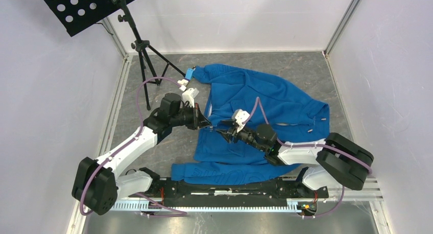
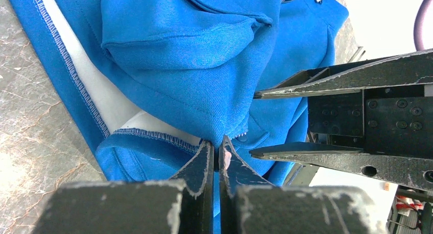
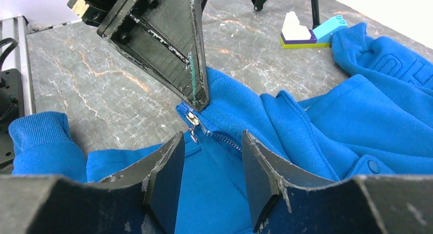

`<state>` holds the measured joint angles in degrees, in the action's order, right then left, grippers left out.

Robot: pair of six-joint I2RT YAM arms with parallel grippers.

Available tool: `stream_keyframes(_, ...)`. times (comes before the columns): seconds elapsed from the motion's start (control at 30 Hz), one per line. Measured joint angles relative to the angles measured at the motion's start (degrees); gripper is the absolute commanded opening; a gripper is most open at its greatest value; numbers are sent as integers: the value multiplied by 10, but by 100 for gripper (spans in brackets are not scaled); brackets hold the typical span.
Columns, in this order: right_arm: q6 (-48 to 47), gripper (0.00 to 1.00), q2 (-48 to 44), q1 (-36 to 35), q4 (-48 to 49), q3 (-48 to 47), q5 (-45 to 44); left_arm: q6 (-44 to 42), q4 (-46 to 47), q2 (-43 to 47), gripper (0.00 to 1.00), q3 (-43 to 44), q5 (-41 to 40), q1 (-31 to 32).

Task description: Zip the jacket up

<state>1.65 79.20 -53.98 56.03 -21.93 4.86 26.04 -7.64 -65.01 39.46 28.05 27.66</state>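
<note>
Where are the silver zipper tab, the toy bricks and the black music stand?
Small silver metal zipper tab (image 3: 192, 119): right wrist view, on its slider body.
Stack of white, purple and blue toy bricks (image 3: 295, 25): right wrist view, on the white brick.
Black perforated metal music stand (image 1: 104, 4): top view, on its tray.

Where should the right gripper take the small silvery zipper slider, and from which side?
Probably its dangling pull tab, coming in along the zipper teeth from where the right gripper is: the tab hangs free towards those open fingers, while the left gripper, shut on the bright blue fleece jacket, blocks the far side.
</note>
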Motion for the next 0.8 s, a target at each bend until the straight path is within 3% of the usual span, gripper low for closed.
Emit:
stream_keyframes(0.33,14,62,88,-17,179,39,2,-11,-9,25,2,0,-15,0)
stream_keyframes(0.5,13,59,113,-24,236,41,-7,-17,-10,41,2,0,-21,0)
stream_keyframes(0.63,9,51,143,-31,264,40,-13,-17,-16,41,2,0,-22,0)
stream_keyframes(0.8,8,59,150,-33,275,48,-24,-17,-21,42,2,0,-25,0)
